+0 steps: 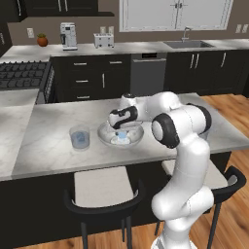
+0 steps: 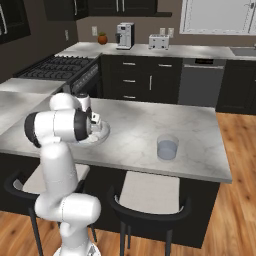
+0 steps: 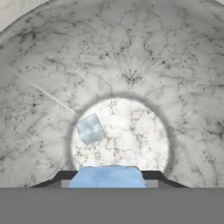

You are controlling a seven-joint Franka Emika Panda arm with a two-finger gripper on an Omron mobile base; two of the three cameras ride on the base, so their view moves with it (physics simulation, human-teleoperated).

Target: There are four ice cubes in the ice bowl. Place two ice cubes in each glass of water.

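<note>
The ice bowl (image 1: 104, 137), wide and mottled grey-white, stands on the island counter, and its inside wall (image 3: 131, 57) fills the hand view. My gripper (image 1: 120, 130) reaches down into it. In the hand view the gripper (image 3: 107, 178) is shut on a pale-blue ice cube (image 3: 107, 174) held between the two dark tips. Another ice cube (image 3: 90, 129) lies loose on the bowl's flat bottom, up and left of the tips. One glass of water (image 1: 80, 137) stands left of the bowl. A second glass of water (image 2: 167, 147) stands well to its right. The arm hides much of the bowl (image 2: 103, 133) in the right base view.
The island counter (image 1: 53, 146) is pale marble with two dark stools (image 1: 104, 194) tucked under its near edge. A stove (image 1: 22, 75) stands at the far left, and a coffee machine (image 1: 68, 35) and toaster (image 1: 103, 40) sit on the back counter.
</note>
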